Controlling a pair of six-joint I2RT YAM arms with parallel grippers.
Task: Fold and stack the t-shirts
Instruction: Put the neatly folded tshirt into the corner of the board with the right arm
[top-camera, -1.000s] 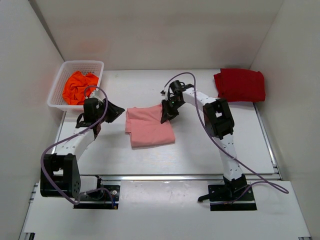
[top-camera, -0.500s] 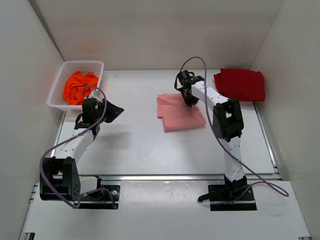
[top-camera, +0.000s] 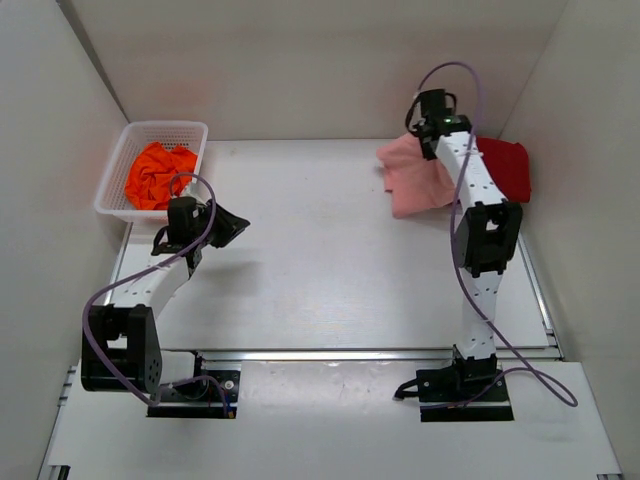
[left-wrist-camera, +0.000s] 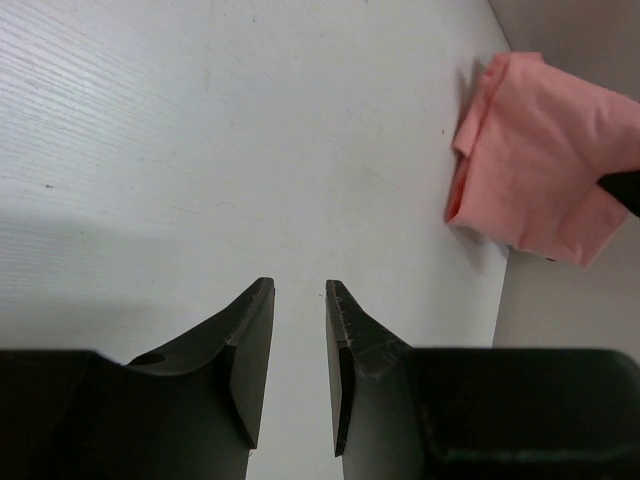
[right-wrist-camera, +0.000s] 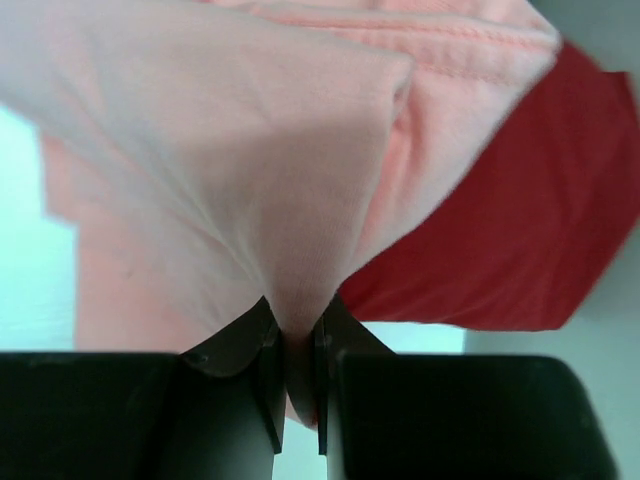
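Right claw (right-wrist-camera: 295, 335) pinching salmon-pink shirt (top-camera: 415, 180) edge; cloth hangs left-nearward from claw, beside dark red shirt (top-camera: 505, 170) (folded). Left claw (left-wrist-camera: 298, 290) narrow, empty.

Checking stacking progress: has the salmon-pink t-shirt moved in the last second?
Yes. The salmon-pink t-shirt went right and away, from mid-table toward the dark red t-shirt.

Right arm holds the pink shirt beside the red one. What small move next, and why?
Probably shift slightly farther right, then lower. The right gripper is shut on the folded salmon-pink cloth t-shirt, which covers only the left edge of the folded dark red cloth t-shirt, not yet squarely over it.
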